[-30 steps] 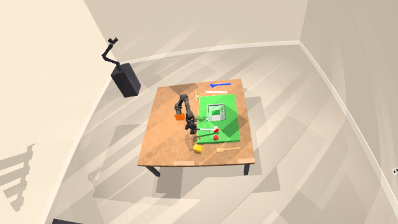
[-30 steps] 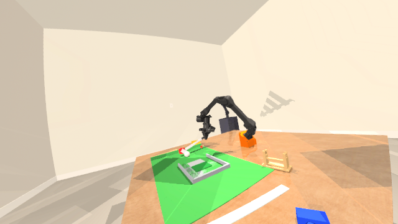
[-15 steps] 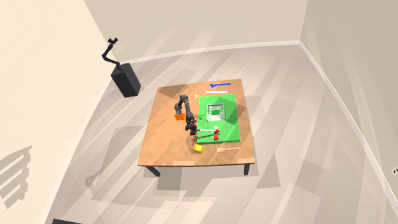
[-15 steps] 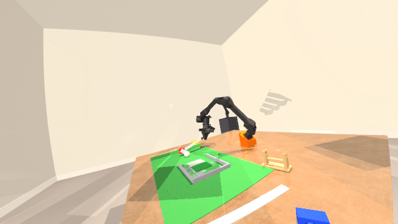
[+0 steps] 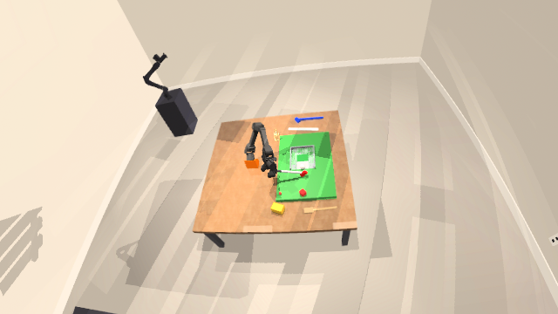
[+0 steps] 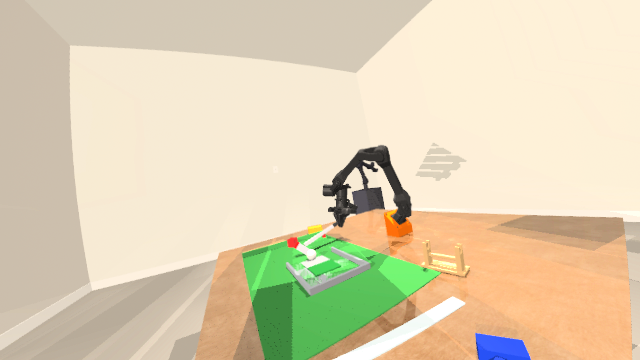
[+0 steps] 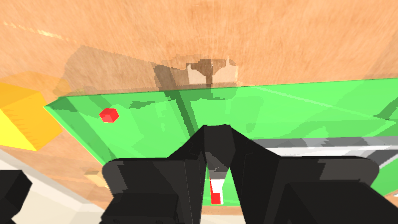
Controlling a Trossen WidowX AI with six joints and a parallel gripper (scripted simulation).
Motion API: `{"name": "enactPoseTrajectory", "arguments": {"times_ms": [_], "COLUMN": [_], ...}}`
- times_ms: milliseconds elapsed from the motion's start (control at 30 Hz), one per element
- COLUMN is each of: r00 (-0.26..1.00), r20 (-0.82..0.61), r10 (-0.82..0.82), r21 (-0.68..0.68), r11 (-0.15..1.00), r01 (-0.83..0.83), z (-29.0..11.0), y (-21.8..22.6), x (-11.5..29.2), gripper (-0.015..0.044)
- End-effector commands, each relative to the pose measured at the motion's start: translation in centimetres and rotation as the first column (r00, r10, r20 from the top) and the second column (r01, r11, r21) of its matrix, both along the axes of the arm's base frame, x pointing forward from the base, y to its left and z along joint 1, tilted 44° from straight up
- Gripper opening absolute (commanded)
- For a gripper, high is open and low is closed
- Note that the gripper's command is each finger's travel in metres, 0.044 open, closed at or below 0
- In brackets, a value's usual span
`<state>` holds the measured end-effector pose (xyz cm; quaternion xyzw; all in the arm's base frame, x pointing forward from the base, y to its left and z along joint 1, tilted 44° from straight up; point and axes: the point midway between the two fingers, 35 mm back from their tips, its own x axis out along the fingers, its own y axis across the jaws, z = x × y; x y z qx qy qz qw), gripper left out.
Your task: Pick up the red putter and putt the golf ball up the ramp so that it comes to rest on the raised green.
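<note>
My gripper [image 5: 273,171] [image 6: 340,223] [image 7: 214,128] is shut on the putter's handle above the near side of the green board [image 5: 323,183] [image 6: 350,310] [image 7: 310,107]. The red putter [image 5: 289,172] [image 6: 320,236] slants down from the fingers, its red head low over the board; the head also shows between the fingers in the wrist view. The white golf ball [image 6: 311,255] is at the foot of the white ramp [image 6: 315,262], just beside the head; contact cannot be told. The raised green [image 5: 302,157] [image 6: 325,269] is bare, inside a grey-walled frame [image 5: 314,157] [image 6: 345,281].
A yellow block [image 5: 277,208] [image 7: 25,117] and a wooden spatula-like tool [image 5: 320,209] lie beyond one board end. Red pieces [image 5: 302,192] [image 7: 109,115] sit on the board. A wooden rack [image 5: 276,135] [image 6: 445,262], white strip [image 5: 302,129] and blue club [image 5: 309,119] are at the other end.
</note>
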<state>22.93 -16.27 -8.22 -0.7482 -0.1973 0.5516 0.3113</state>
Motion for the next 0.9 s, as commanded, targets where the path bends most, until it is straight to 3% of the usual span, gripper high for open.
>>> {"name": "enactPoseTrajectory", "arguments": {"times_ms": [0,400,867], "r00": [1.0,1.0,1.0], "r20": [0.004,0.003,-0.003], "r10": [-0.006,-0.006,-0.012], "r21": [0.0,-0.001,0.005], "r11": [1.0,1.0,1.0], "r01": [0.006,0.006,0.012], "z": [0.7,4.8,4.2], "y": [0.3,-3.5,-3.2], "x": [0.0,-0.5,-0.4], "gripper": [0.0,0.0,0.0]}}
